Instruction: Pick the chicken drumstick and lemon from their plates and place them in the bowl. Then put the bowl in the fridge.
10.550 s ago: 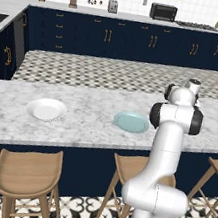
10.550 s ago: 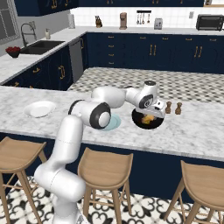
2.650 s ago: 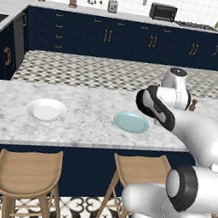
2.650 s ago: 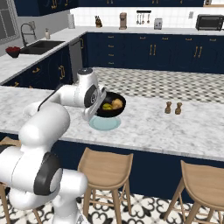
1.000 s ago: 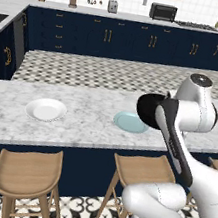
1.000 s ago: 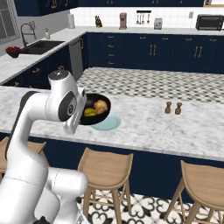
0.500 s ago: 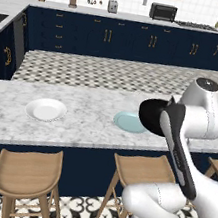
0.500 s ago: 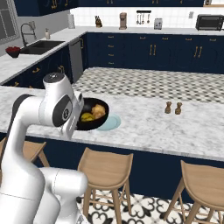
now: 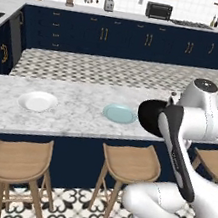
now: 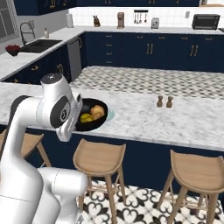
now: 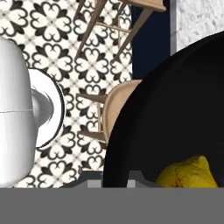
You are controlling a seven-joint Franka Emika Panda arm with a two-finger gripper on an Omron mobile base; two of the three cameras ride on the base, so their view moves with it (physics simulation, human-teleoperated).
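Above the near edge of the marble surface [image 10: 144,118], the pincer [image 11: 114,183] is clamped on the rim of the black bowl [image 10: 89,114], holding it in the air. Inside the bowl lie the lemon [image 10: 85,118] and the drumstick [image 10: 97,111], touching. Just beyond it, on the surface, rests the blue plate [image 9: 120,114]; the white plate [image 9: 38,101] sits well apart. Wooden stools [image 10: 99,160] stand below.
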